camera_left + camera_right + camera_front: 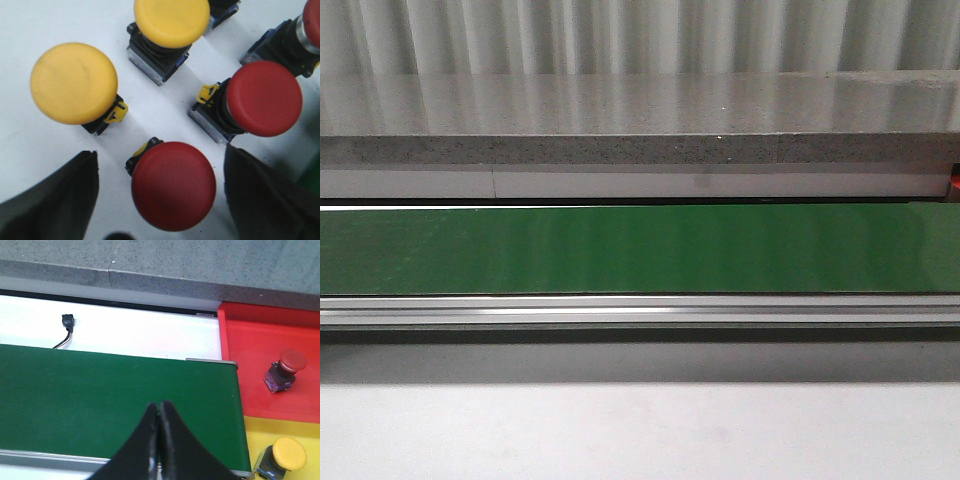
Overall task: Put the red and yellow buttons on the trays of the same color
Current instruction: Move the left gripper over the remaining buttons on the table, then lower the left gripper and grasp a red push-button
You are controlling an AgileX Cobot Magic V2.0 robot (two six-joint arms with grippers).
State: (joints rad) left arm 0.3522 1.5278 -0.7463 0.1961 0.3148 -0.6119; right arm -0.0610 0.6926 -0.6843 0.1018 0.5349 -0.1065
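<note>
In the left wrist view my left gripper (160, 175) is open, its two dark fingers on either side of a red button (173, 186) without touching it. A second red button (263, 99) and two yellow buttons (74, 83) (171, 21) stand close by on the white surface, and part of a third red button (312, 22) shows at the frame's edge. In the right wrist view my right gripper (159, 407) is shut and empty over the green belt (100, 395). The red tray (270, 365) holds one red button (292, 361); the yellow tray (262, 432) holds one yellow button (289, 453).
The front view shows only the green conveyor belt (640, 250), its metal rail (640, 310) and a grey stone ledge (640, 130) behind; no gripper or button appears there. A small black connector with wires (67, 320) lies on the white surface beyond the belt.
</note>
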